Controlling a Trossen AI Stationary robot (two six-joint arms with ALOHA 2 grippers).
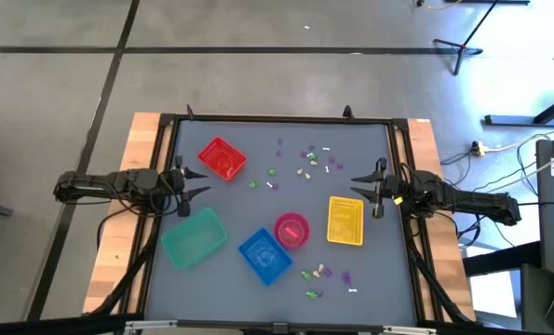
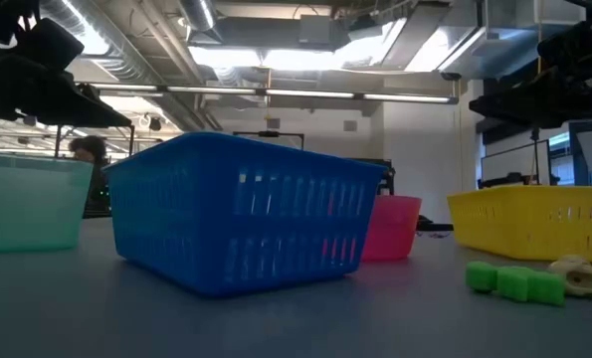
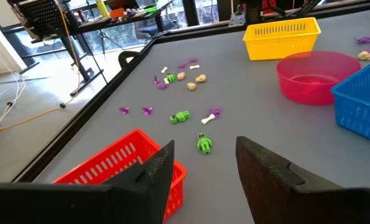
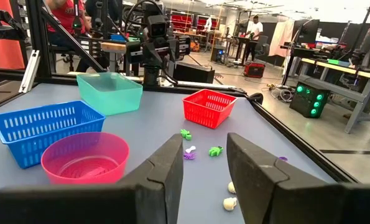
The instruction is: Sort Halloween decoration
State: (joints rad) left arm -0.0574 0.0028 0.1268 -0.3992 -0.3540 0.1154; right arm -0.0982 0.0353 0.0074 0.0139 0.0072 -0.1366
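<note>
High cam: overhead, straight down, covers whole table (image 1: 286,219). Low cam: tabletop level, very near blue basket (image 2: 241,214), facing room. L wrist cam: looks across table twd yellow basket (image 3: 282,37). R wrist cam: opposite dir., twd red basket (image 4: 209,107). All share blue basket.

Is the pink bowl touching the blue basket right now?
Cannot tell. In the high view the pink bowl sits right against the blue basket with no clear gap; the low view overlaps them.

Trinkets (image 1: 306,160) too small to identify from above
</note>
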